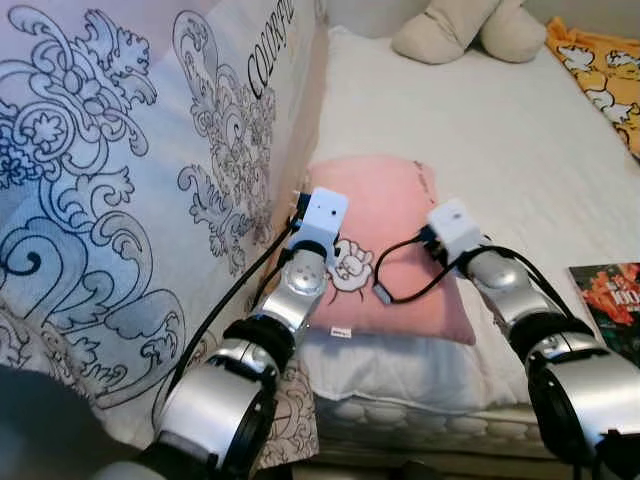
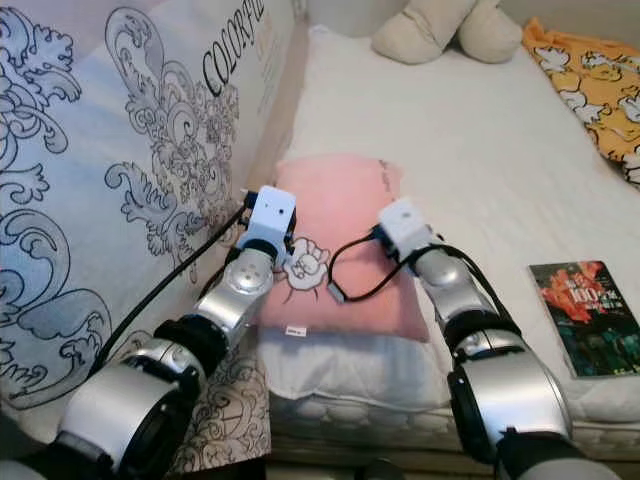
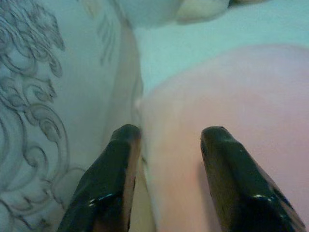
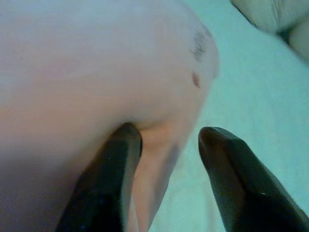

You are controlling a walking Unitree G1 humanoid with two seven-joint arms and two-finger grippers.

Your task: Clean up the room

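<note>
White bedding covered the mattress [image 1: 480,130] that ran away from the robot, with a pale cloth printed in dark blue scrollwork [image 1: 120,200] hanging upright along its left side. Near the foot lay a soft pink rectangular pillow bearing a small cartoon print [image 1: 385,215], resting on the white bedding [image 1: 400,365] beneath it. Both silver arms reached onto the pink pillow. The left gripper [image 3: 169,137] was spread open, one finger [image 3: 108,179] at the pillow's left edge beside the hanging cloth and the other on the pink cloth. The right gripper [image 4: 169,137] was also parted, straddling the pillow's right edge without closing on it. A beige plush toy [image 1: 465,30] sat at the far end, an orange cartoon-printed blanket [image 1: 600,70] lay at the far right, and a dark red-lettered book [image 2: 585,315] rested near the right edge.
</note>
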